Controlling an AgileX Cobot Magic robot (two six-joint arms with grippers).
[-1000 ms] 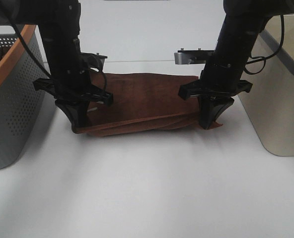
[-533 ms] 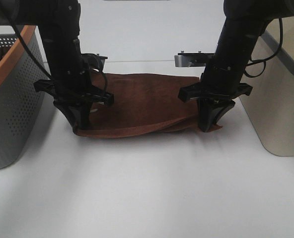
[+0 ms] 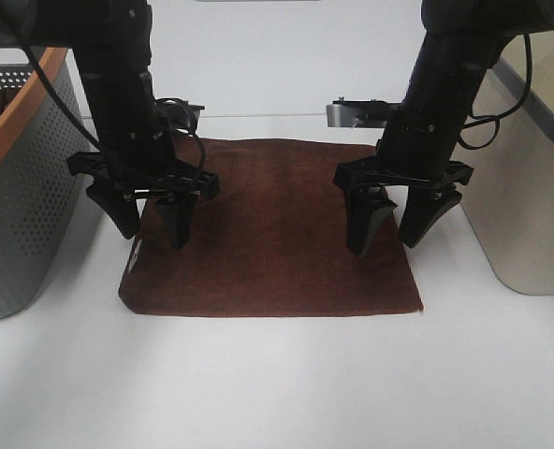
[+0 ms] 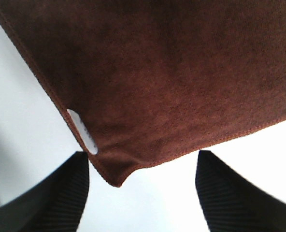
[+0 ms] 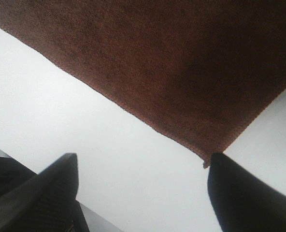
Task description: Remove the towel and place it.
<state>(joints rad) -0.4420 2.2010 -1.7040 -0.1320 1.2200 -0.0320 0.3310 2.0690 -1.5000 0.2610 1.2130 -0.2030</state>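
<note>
Towel (image 3: 272, 234) spread flat on the white worktop (image 3: 286, 383), centre of the high view, between a grey perforated basket (image 3: 20, 196) at 9 o'clock and a beige bin (image 3: 530, 187) at 3 o'clock. Small white tag (image 4: 82, 131) on the edge near the corner under the left hand. Left hand (image 3: 149, 213) over the towel's 9 o'clock side, fingers spread wide, nothing between them. Right hand (image 3: 399, 220) over the 3 o'clock side, likewise open and empty; wrist views show each pair of fingertips parted above a towel corner, with bare worktop beneath.

Judged by the look: soft, light, limp pile fabric, no stiffness, bound to droop and fold once lifted. Not fragile, and fuzzy enough for good grip. Best taken by the hemmed edge or a corner, pinching from above; two corners of one edge together would keep it from bunching. Seems already laid out in place.
</note>
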